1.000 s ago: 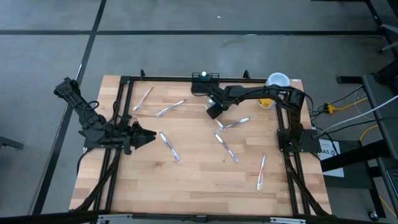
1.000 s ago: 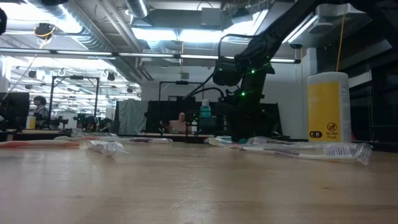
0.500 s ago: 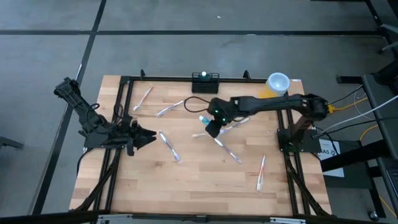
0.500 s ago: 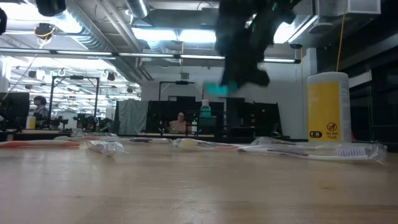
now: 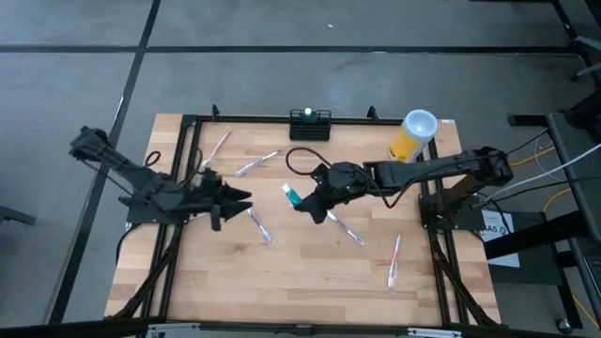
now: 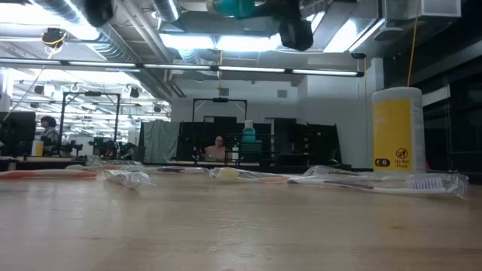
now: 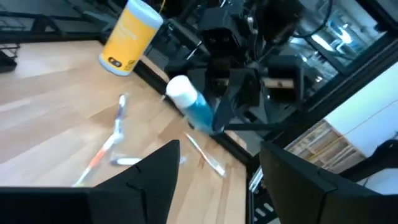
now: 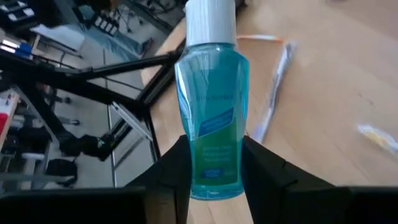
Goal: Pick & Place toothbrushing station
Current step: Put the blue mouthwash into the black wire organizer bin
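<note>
**Black Rack: Handling and Grip Notes**

Location. The rack (image 5: 310,115) sits at the far edge of the table (image 5: 282,272), midway along it and well apart from both grippers. A small pale-topped item stands in or at it; which slot cannot be told.

Handling (judgement). The rack looks like rigid plastic: light, stiff and not fragile. It is likely to slide on the wood if pushed. Take hold across its short width, on the outer walls, clear of the slots and of the item standing there. Lift level so that the contents do not tip.

Gripper state. The right gripper (image 8: 214,162) hangs above the table's middle. Its jaws are closed on the lower body of a blue bottle (image 8: 212,118) with a white cap. The left gripper (image 7: 214,180) is held above the table's left part, pointing toward the bottle, with jaws part open and nothing between them.

Markings. The bottle's label carries print too small to read. The yellow canister (image 5: 413,136), near the far right corner, shows a round symbol with small text under it (image 6: 401,156), not surely legible. Wrapped toothbrushes (image 5: 343,223) lie scattered on the wood, and no brand can be read on them
</note>
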### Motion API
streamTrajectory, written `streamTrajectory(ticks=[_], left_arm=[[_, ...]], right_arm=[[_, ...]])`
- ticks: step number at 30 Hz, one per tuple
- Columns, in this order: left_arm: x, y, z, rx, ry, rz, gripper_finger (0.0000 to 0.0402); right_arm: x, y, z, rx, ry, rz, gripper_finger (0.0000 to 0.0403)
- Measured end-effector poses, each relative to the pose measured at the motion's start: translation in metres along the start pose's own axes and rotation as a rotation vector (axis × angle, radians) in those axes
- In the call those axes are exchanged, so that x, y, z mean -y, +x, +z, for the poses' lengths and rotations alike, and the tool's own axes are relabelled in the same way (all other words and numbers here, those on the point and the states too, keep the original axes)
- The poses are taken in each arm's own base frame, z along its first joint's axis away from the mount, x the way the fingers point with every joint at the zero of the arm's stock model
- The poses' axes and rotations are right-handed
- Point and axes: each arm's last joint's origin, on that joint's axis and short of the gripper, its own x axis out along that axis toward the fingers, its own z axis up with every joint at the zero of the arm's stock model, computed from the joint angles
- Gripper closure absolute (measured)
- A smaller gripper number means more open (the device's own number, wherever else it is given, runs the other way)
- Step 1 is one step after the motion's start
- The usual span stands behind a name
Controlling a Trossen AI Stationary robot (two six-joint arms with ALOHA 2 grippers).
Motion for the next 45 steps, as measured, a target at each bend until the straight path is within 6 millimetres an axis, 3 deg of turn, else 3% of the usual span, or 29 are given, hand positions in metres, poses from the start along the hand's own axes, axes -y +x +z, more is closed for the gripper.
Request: streamTrajectory(ticks=[6,18,29,39,45], left_arm=[[-0.014,0.029,0.006,0.005,-0.157,0.029,0.0149],[-0.038,0.066,0.008,-0.103,-0.443,0.023,0.0156],[-0.052,0.096,0.024,-0.178,-0.451,0.010,0.0157],[-0.045,0.121,0.026,-0.256,-0.444,-0.018,0.0157],[-0.044,0.124,0.025,-0.279,-0.458,-0.020,0.0163]], right_arm=[[0.000,-0.003,-0.006,-0.005,-0.043,-0.110,0.0287],[0.008,-0.004,-0.010,-0.022,-0.167,-0.221,0.0289],[0.004,0.004,-0.019,-0.057,-0.200,-0.199,0.0290],[0.005,0.004,-0.018,-0.051,-0.218,-0.210,0.0291],[0.005,0.003,-0.018,-0.047,-0.227,-0.221,0.0291]])
